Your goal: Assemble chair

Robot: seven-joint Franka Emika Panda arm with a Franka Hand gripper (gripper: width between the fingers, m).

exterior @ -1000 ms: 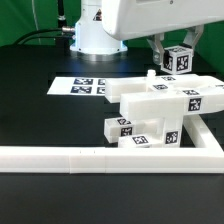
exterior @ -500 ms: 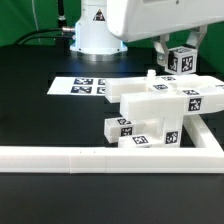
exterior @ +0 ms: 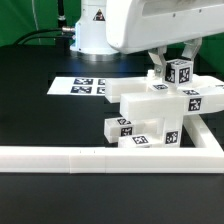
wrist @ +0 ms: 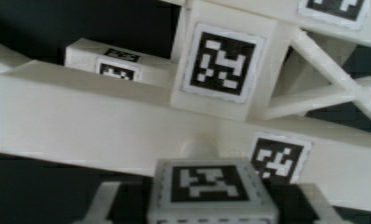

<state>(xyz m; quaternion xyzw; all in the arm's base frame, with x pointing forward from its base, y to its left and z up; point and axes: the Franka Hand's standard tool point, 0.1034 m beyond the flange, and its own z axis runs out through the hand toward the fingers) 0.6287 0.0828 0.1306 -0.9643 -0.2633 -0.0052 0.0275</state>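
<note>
The partly built white chair [exterior: 160, 115] stands on the black table at the exterior view's right, against the border rail, with tagged bars and posts joined together. My gripper [exterior: 177, 62] is shut on a white tagged cube [exterior: 179, 72] and holds it just above the chair's top, close to a small peg [exterior: 151, 75]. In the wrist view the cube [wrist: 207, 187] sits between my fingers [wrist: 114, 200], with the chair's tagged parts [wrist: 223, 62] below it.
The marker board [exterior: 85, 87] lies flat on the table behind the chair. The long white L-shaped border rail [exterior: 70, 158] runs along the front and up the exterior view's right side. The robot's base [exterior: 95, 35] stands at the back.
My gripper has carried the cube down to just over the chair's top.
</note>
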